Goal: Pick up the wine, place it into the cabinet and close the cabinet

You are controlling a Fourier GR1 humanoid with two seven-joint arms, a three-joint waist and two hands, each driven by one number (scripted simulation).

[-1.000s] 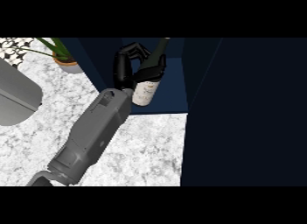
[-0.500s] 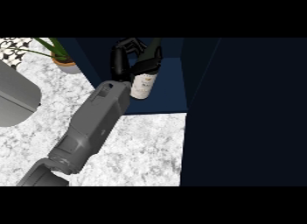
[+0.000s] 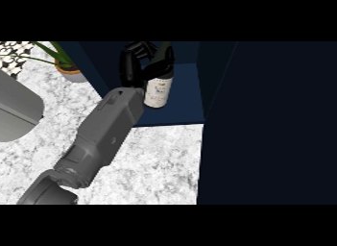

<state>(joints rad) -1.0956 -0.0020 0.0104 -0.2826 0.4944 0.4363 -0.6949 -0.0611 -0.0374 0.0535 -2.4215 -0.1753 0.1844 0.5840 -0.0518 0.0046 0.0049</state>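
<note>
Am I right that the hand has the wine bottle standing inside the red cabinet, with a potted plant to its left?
Not quite: the head view shows the cabinet is dark blue, not red. The rest holds: the hand is around the wine bottle inside it, the potted plant to the left.

One grey forearm (image 3: 103,139) runs up from the lower left edge, slanting toward the top and slightly right. At its end the black hand (image 3: 133,67) is curled, fingers (image 3: 130,50) arching over the top and bending down the far side (the thumb cannot be made out separately). The other hand shows nowhere in view.
</note>
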